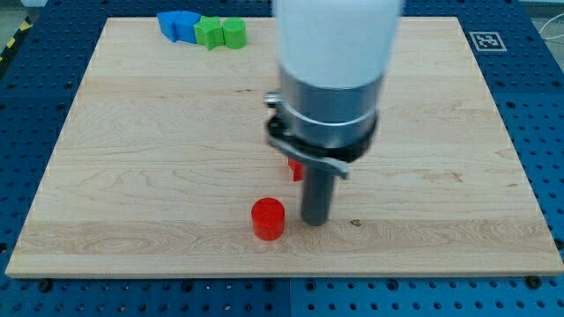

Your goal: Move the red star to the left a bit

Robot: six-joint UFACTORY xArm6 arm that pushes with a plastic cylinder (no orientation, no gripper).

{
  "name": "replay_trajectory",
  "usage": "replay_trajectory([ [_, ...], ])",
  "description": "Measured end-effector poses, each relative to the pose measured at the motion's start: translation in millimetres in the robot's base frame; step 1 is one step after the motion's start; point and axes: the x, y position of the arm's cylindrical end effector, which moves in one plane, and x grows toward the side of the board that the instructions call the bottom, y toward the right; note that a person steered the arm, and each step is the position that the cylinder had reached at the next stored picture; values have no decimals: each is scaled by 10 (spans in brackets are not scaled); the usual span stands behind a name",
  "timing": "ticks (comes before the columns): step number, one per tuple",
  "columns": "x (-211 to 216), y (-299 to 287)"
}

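Camera view: my tip (315, 221) rests on the bench (132, 176), the red star (295, 169) mostly hidden at its 11 o'clock. The end effector grasps nothing, being a rod. I'd circle to the star's 3 o'clock, then nudge gently, avoiding the red cylinder (268, 218).

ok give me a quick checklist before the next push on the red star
1. Red star located: ok. Only a red sliver of it shows behind my rod, with an angular edge.
2. My tip on the star's right side for a leftward push: cannot tell. The tip sits below the sliver, toward the view's bottom.
3. Red cylinder out of the way: not ok. It lies just left of my tip.
4. Blue blocks and green blocks clear of the path: ok, far off at the view's top left.
5. Room on the board to the left: ok.
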Motion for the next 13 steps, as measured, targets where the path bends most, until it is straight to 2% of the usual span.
replay_trajectory([
  [1,-146,440],
  [2,-470,744],
  [3,-809,796],
  [5,-1007,272],
  [9,-834,-99],
  [11,-798,469],
  [12,-514,586],
  [13,-463,555],
])
